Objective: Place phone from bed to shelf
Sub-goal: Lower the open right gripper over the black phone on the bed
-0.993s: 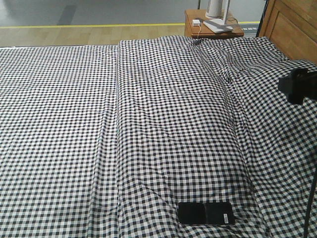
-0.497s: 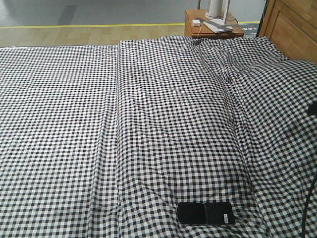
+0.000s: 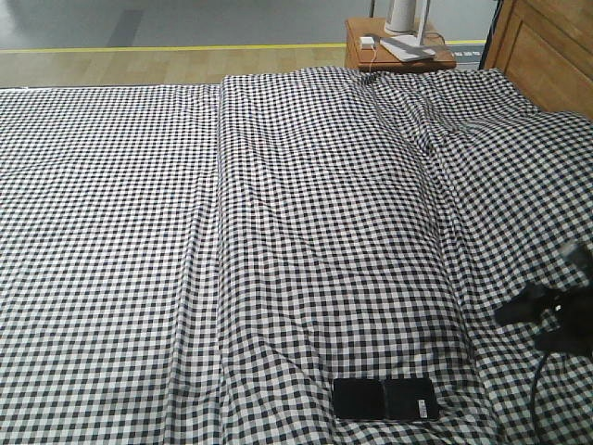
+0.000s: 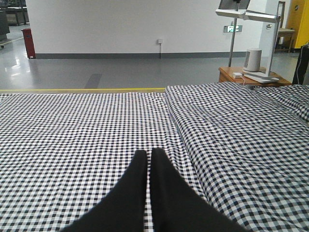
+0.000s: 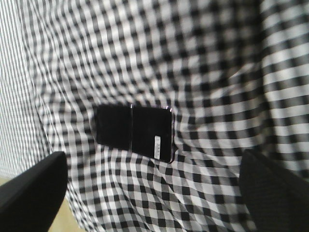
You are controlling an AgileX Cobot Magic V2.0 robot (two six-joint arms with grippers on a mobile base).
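The phone (image 3: pixel 384 399), a flat black slab with a small white sticker, lies on the checked bed (image 3: pixel 111 232) near its front edge. In the right wrist view the phone (image 5: pixel 133 132) sits above and between the wide-apart fingers of my right gripper (image 5: pixel 152 193), which is open and holds nothing. From the front, the right gripper (image 3: pixel 508 313) hovers to the right of the phone, apart from it. My left gripper (image 4: pixel 148 154) is shut on nothing, low over the bed (image 4: pixel 72 121). The shelf is out of view.
A small brown bedside table (image 3: pixel 398 51) with a white device and a cable stands beyond the bed's far corner. The wooden headboard (image 3: pixel 547 46) runs along the right. A pole stand with a flat white tray stands by the bedside table (image 4: pixel 251 77). Grey floor lies beyond.
The right arm has come down from the upper right edge to low on the right, near the phone. The phone and the sheet have not moved.
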